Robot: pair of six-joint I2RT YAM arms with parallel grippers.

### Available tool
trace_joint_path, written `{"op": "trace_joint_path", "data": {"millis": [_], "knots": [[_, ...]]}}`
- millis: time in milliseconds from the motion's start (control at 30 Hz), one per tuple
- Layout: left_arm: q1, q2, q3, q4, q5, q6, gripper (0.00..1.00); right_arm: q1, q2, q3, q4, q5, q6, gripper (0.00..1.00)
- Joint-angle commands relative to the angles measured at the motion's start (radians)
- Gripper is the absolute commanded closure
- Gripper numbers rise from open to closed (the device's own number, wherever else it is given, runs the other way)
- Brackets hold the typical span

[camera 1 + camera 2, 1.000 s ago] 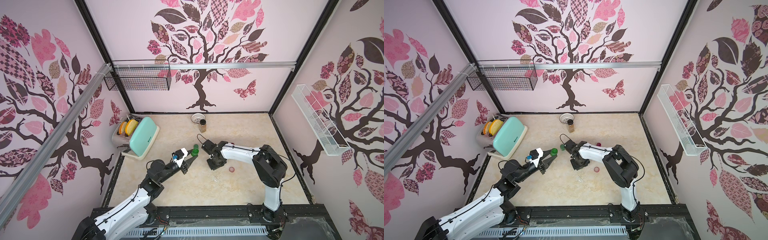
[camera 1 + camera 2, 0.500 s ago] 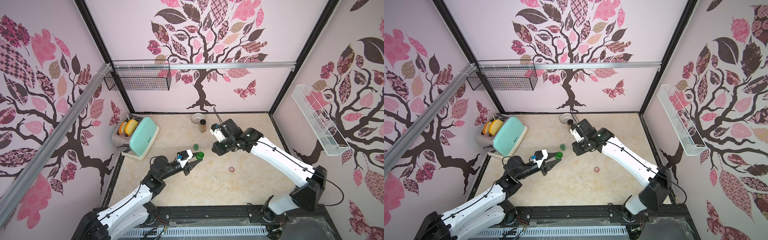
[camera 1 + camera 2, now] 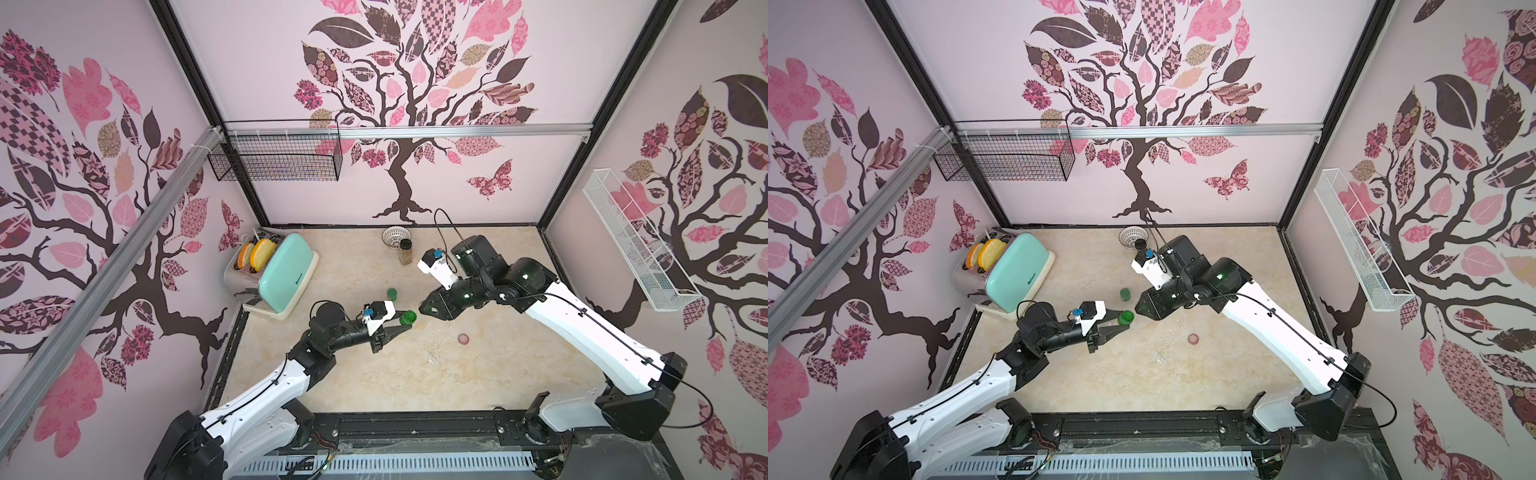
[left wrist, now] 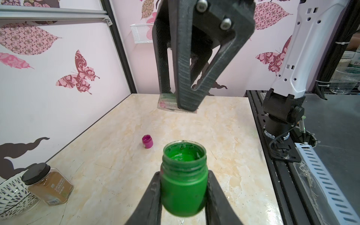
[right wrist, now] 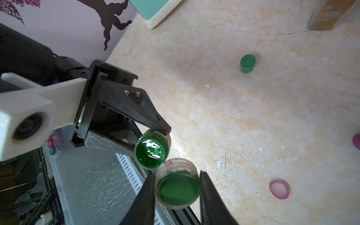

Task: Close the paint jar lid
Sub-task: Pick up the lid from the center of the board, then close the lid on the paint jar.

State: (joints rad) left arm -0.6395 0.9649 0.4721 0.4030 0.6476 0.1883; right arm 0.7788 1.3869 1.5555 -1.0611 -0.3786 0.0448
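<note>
Whereas a second ago the right arm was folded low over the middle of the bench [image 3: 457, 382], it has since lifted, stretched out and swung round. The right gripper [image 3: 421, 309] now faces the left gripper [image 3: 405, 322] tip to tip above the bench, a little nearer its left edge than its right. The left gripper, which has drifted only slightly toward the front edge, is clamped on the small open green plastic paint jar [image 4: 184, 181]. The jar's threaded mouth is uncovered and wet green paint shows inside. The right gripper is closed on the round ribbed translucent lid [image 5: 178, 190], which is smeared green within. In the right wrist view that lid sits just beside the jar's rim, not over it, and in the left wrist view it hangs apart from the mouth. So the fetching looks finished and the alignment is in hand: the lid has yet to be centred on the threads, pressed down and turned. Which face of the lid is toward the jar I cannot tell. A second, capped green jar [image 3: 391, 294] stands on the bench just behind the pair, toward the rear edge, and a loose pink lid [image 3: 464, 339] lies right of centre; neither seems needed here.
</note>
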Motion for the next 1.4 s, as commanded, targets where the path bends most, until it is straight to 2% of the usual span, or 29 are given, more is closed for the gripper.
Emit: {"op": "trace_joint_path", "data": {"millis": [0, 667, 1367], "knots": [[-0.005, 0.003, 0.028, -0.022, 0.026, 0.019, 0.85, 0.017, 0.022, 0.043, -0.001, -0.028, 0.011, 0.76], [-0.009, 0.012, 0.028, -0.032, 0.027, 0.032, 0.86, 0.066, 0.065, 0.052, 0.008, -0.04, 0.041, 0.75], [-0.011, 0.016, 0.03, -0.036, 0.028, 0.036, 0.86, 0.105, 0.11, 0.083, -0.021, 0.026, 0.032, 0.73]]}}
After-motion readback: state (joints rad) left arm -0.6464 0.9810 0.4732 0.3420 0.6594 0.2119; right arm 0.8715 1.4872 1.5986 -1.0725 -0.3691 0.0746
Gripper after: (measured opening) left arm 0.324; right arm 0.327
